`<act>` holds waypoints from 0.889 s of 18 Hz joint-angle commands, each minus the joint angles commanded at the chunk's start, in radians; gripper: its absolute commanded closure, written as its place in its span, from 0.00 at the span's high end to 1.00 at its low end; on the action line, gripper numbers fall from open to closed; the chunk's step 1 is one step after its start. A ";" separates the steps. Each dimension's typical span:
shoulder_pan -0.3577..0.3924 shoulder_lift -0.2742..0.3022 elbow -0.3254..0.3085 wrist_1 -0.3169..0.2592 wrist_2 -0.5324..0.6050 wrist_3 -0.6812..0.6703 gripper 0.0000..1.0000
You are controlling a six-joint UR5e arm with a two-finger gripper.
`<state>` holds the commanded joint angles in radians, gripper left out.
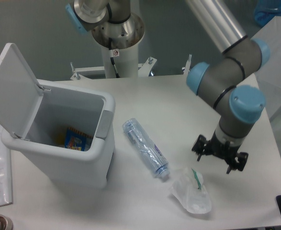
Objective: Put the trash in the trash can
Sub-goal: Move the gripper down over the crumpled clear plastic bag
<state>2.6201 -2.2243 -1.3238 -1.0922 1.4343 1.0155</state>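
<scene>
We see the trash can at left, lid up, something colourful inside. The bottle lies on its side mid-table beside it; the clear plastic bag lies crumpled near the front edge, green strip on top. The gripper hangs just above-right of the bag, jaws apart, empty. Risk, we judge: thin bag collapses or skids under the pinch, or fingers catch only the strip.
</scene>
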 joint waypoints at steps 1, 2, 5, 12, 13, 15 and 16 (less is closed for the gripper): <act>-0.005 -0.002 0.000 -0.002 -0.006 -0.005 1.00; -0.005 -0.002 0.000 0.000 -0.008 -0.006 1.00; -0.006 -0.009 0.000 0.000 0.000 -0.012 1.00; -0.008 -0.012 0.009 0.000 0.002 -0.017 1.00; -0.008 -0.014 0.009 0.000 0.002 -0.018 1.00; -0.008 -0.018 0.006 0.002 0.002 -0.015 1.00; -0.009 -0.024 0.006 0.002 0.002 -0.015 1.00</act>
<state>2.6109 -2.2488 -1.3177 -1.0907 1.4358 1.0002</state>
